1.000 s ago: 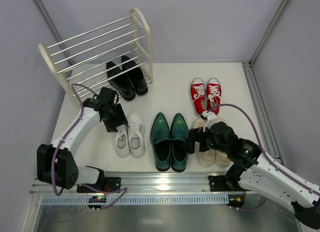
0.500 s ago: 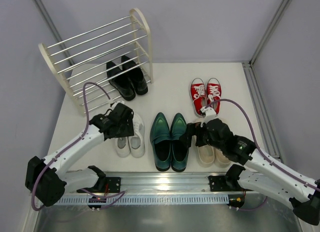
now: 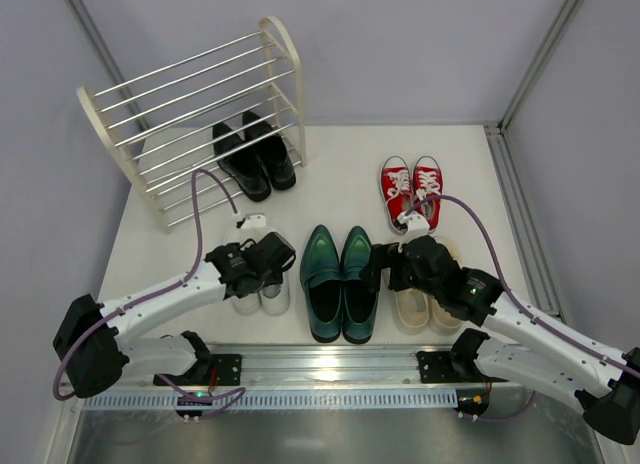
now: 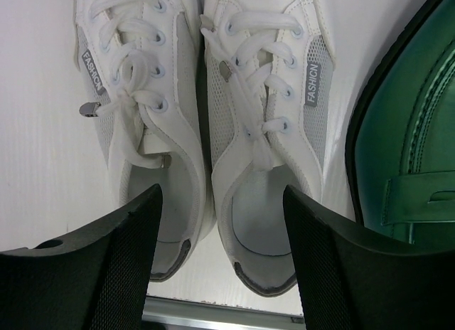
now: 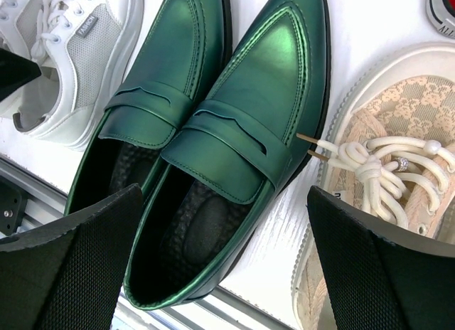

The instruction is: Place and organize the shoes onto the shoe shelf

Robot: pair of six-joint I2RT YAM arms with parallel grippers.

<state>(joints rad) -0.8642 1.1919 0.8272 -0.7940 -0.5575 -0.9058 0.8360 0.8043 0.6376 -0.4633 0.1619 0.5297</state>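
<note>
The shoe shelf [image 3: 190, 96] stands at the back left, with the black dress shoes [image 3: 252, 159] on its lowest tier. My left gripper [image 3: 262, 262] is open and empty, hovering over the heels of the white sneakers [image 3: 274, 300], which also show in the left wrist view [image 4: 263, 95] between its fingers [image 4: 106, 266]. My right gripper [image 3: 385, 269] is open and empty above the right shoe of the dark green loafers [image 3: 340, 279], seen close in the right wrist view [image 5: 234, 124]. The beige sneakers [image 3: 420, 309] lie partly under the right arm. The red sneakers [image 3: 412, 189] sit further back.
A metal rail [image 3: 320, 364] runs along the near edge. Grey walls close in the left, back and right sides. A beige sneaker [image 5: 384, 166] lies just right of the loafer, and a green loafer [image 4: 412, 152] lies just right of the white pair.
My left arm has swung from beside the shelf toward the near side and right, ending over the white sneakers. My right gripper has barely moved over the green loafers.
</note>
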